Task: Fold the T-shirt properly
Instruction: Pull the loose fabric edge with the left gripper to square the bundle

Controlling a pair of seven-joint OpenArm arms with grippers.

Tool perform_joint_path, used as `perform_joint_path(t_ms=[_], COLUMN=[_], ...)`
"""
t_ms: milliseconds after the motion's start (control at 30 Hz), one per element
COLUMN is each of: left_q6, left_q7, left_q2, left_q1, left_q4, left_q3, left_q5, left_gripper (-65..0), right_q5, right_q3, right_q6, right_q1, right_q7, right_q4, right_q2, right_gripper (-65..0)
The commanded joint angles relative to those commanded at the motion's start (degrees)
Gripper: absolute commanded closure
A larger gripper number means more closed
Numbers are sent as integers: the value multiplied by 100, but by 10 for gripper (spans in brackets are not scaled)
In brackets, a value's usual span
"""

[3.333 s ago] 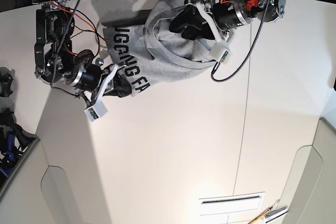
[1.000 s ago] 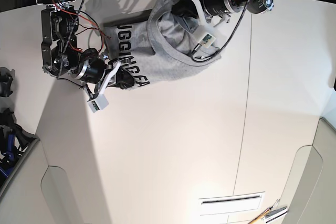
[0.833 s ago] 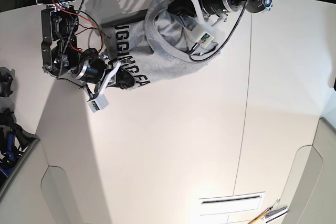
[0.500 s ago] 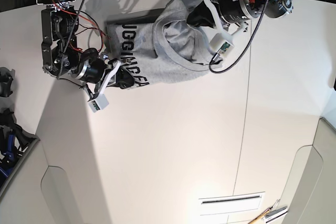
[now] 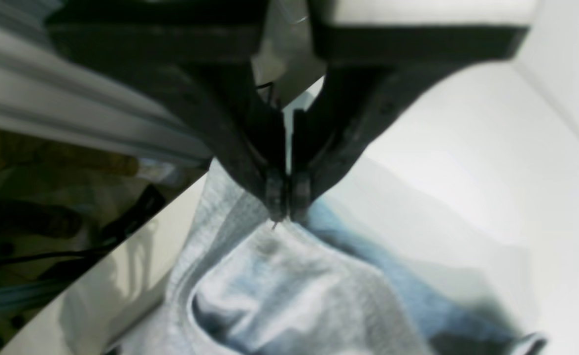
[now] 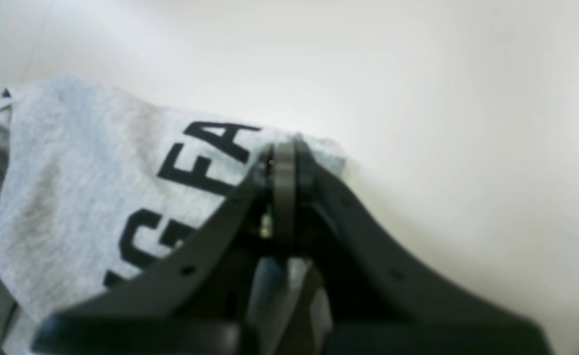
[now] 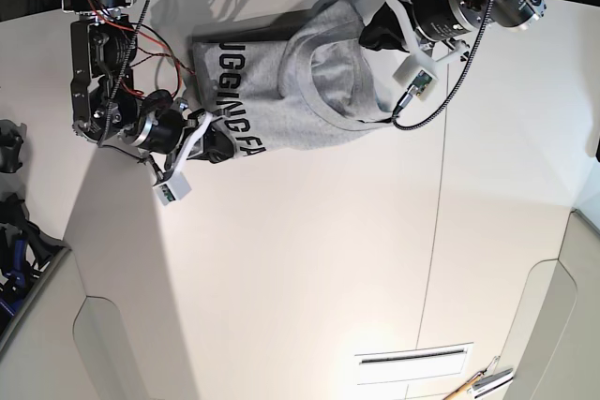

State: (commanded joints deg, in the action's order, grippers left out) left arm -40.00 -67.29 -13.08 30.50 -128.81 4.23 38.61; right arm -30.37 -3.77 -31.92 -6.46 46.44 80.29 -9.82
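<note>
the t-shirt [image 7: 281,91], lying bunched near the far edge of the white table [image 7: 309,269], stretching between the two arms. long way running side to side in the base view, from one gripper across to the other. black letters [image 7: 230,105] facing up on the side by the right gripper [image 7: 217,145]. neck hole [image 7: 328,81] opening toward the left gripper [image 7: 373,33], with the plain inside showing.

right gripper fingers pressing tight together, pinching the shirt's edge right by the letters "fa" [image 6: 210,153]. cloth spreading away from that pinch toward the far side of the table.

left gripper fingers [image 5: 275,190] also squeezing together, nipping a little peak of grey cloth [image 5: 279,236]. shirt hanging down and away below that pinch, looking lifted a bit off the table there.

both arms touching the shirt, so neither one nearer. left one holding the neck side, right one holding the letter side.

shirt looking crumpled and not yet flat, so folding probably only beginning. next move likely needing both pinches pulling apart along the long way, smoothing the cloth out. too much pulling maybe slipping the thin edge out of a pinch.
</note>
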Motion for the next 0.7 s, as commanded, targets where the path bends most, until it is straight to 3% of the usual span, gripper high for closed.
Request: perform_joint_path(t_ms=[133,267,367,567,600,667,700], left_q6=[0,0,0,0,0,0,0], left_q7=[22,24,22,-28,-28,-28,-28], left_q2=[-15,-17,-44,-44,-46,-44,-44], left_q1=[-2,0,0,0,0,2,2], left_q4=[-114,-136,-136,-136,-136,-136,-136], left_q3=[92,592,931,962,962,962,964], left_q5=[-35,-4,271,492,492,490,492], left_gripper=[0,0,0,0,-38,-206,-252], right_q5=[85,153,149,146,146,144,140], right_q3=[0,-2,-2,-2,-2,-2,-2], right_q6=[0,0,0,0,0,0,0], right_q1=[-2,-2,-2,-2,-2,-4,-20], right_q7=[0,-2,-39,-39,-39,-39,-37], right_q4=[0,0,0,0,0,0,0], right_q2=[0,0,0,0,0,0,0], right_gripper=[0,0,0,0,0,0,0])
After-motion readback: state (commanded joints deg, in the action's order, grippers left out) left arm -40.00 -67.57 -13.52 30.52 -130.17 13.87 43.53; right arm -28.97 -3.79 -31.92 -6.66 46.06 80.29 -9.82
